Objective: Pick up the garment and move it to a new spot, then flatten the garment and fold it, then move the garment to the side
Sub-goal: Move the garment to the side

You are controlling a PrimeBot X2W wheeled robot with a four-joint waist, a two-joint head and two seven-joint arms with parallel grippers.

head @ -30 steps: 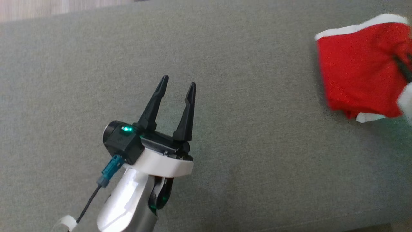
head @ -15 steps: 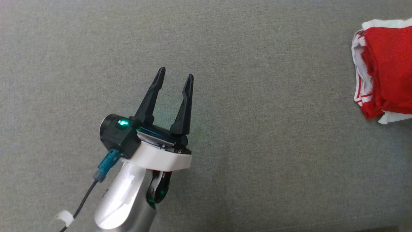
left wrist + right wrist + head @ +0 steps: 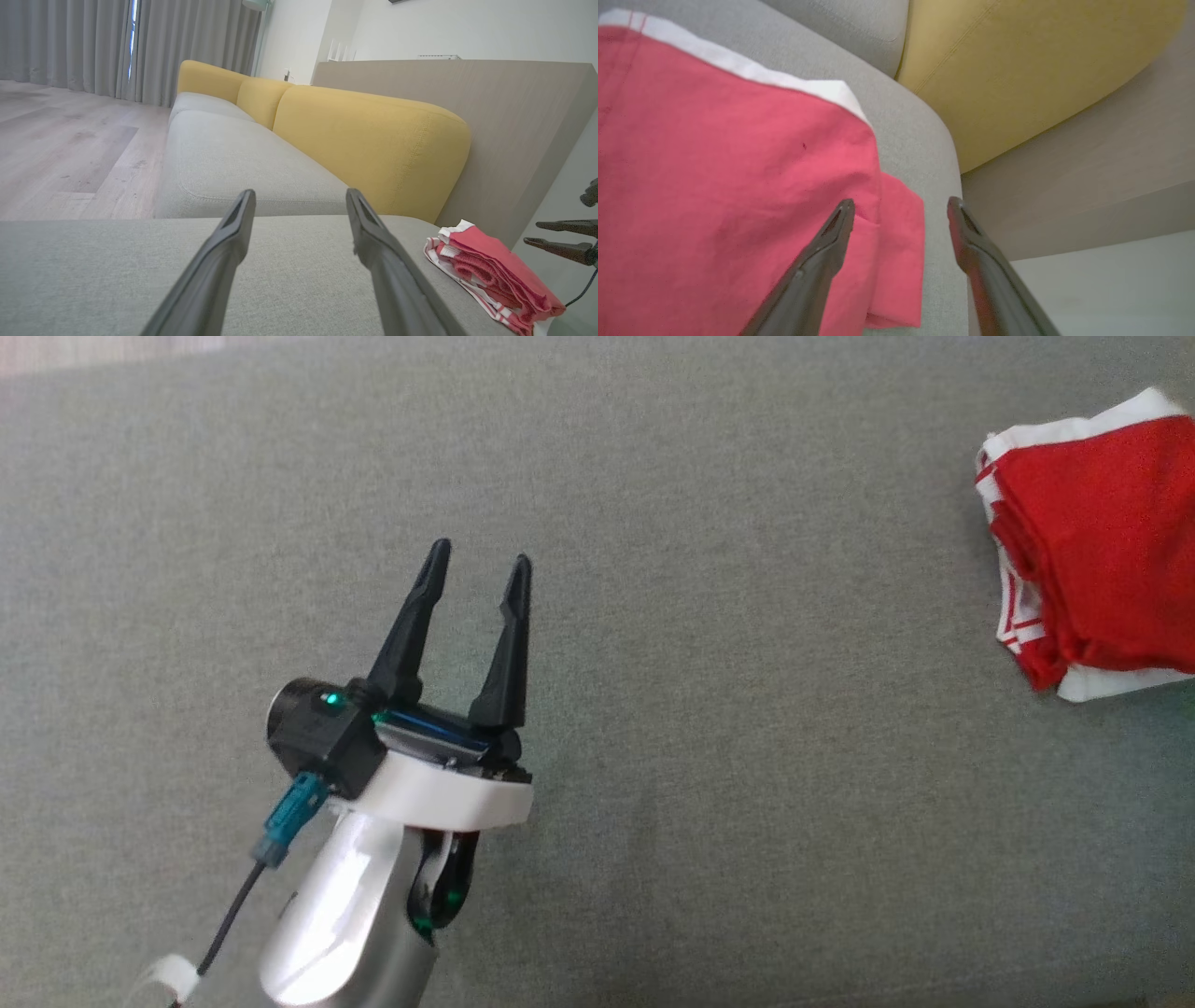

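Loosely folded red garment (image 3: 1102,541) lies on woven grey cushion (image 3: 709,616).

I'm looking down on a grey seat cushion (image 3: 728,523) of woven fabric that runs across my head view. The only thing lying on it is a folded red garment (image 3: 1102,579) with white trim, at the far right, just beside the cushion's rounded edge.
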